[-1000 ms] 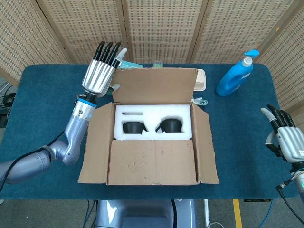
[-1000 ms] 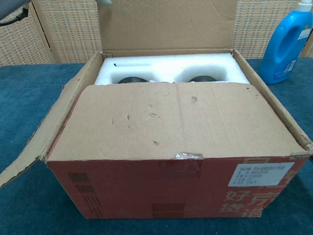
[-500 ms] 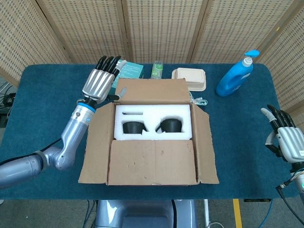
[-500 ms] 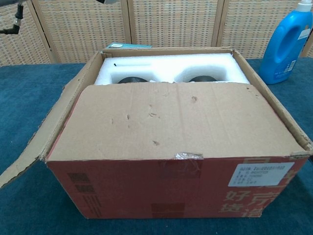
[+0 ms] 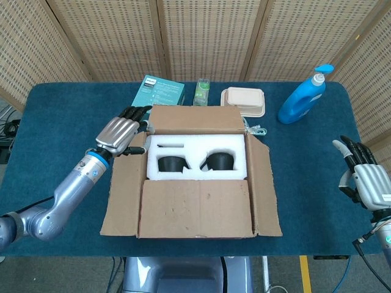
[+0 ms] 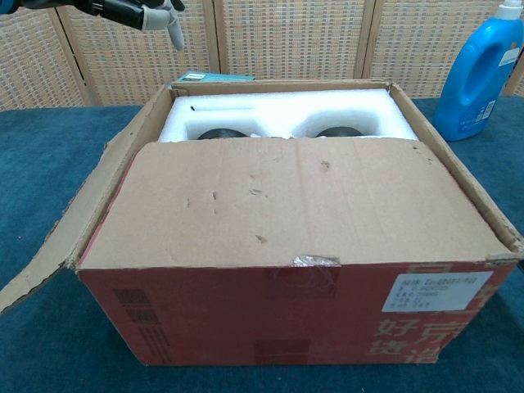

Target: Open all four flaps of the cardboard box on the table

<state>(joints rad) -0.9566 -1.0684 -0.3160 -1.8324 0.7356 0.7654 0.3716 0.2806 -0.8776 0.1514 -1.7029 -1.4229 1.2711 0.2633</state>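
Cardboard box [image 5: 195, 174] at centre frame on the blue desk [image 5: 55, 122], white foam insert [image 5: 197, 157] exposed with two dark recesses. Far flap [image 5: 195, 119] folded back toward the top of the frame, side flaps [image 5: 121, 189] splayed out left and right. Near flap [image 5: 195, 209] at the lower middle lying flat over the front part of the opening in the chest view, hinged at the front edge; looks like the one flap left to swing outward, so roughly three of four done by this reading. Left hand [image 5: 119, 132] at left of centre, just beside the box's upper left corner, fingers extended, grasping nothing. Right hand [image 5: 366, 180] at the right edge, well apart from the box, fingers apart, released. Blue bottle [image 5: 303, 97] at upper right, uninvolved.
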